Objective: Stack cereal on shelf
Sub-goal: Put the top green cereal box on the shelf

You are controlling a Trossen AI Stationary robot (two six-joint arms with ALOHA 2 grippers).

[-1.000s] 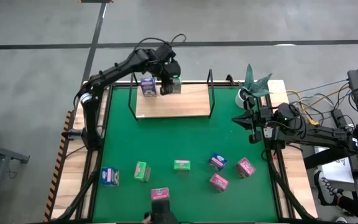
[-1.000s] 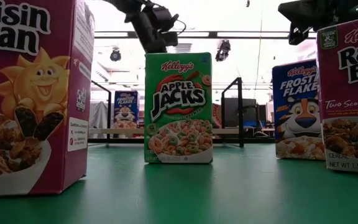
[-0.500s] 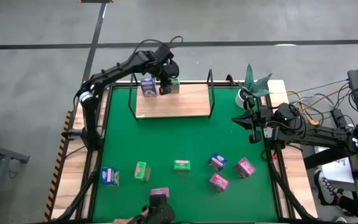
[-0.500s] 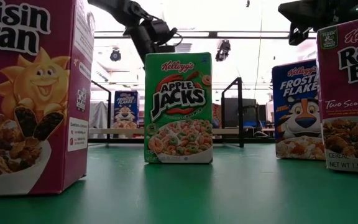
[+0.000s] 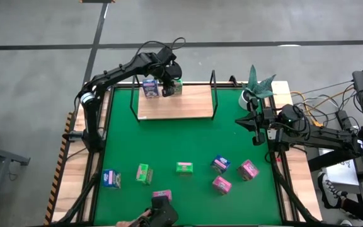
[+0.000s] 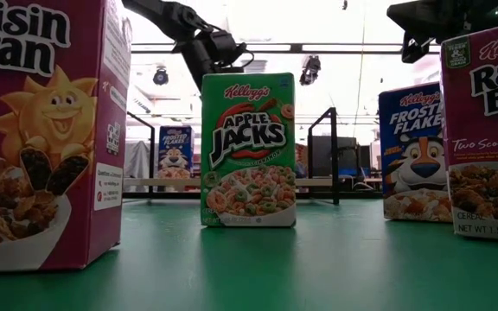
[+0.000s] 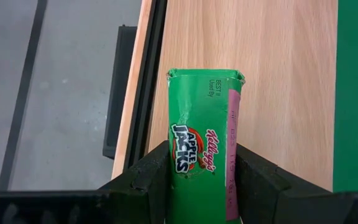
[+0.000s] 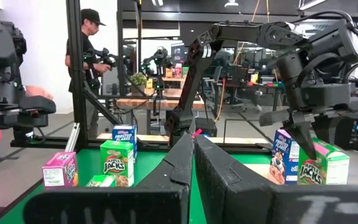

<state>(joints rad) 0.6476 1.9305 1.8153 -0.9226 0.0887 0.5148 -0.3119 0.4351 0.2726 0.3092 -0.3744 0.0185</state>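
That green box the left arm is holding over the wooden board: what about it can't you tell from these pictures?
- Whether the green box already rests on the shelf: in the high view the left gripper covers it; the left wrist view looks down past it.
- Its front: the low view hides it behind a nearer green box.
- Its lower end: the left wrist view cuts it off.

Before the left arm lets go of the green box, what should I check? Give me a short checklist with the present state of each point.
1. Left gripper shut on the green Apple Jacks cardboard box: ok.
2. Green box over the light-wood shelf board, not the green mat: ok.
3. Green box bottom resting on the board: cannot tell.
4. Green box apart from the blue Frosted Flakes box already on the board: ok, a gap shows.
5. Right gripper shut, waiting at the table's right side, clear of the shelf: ok.
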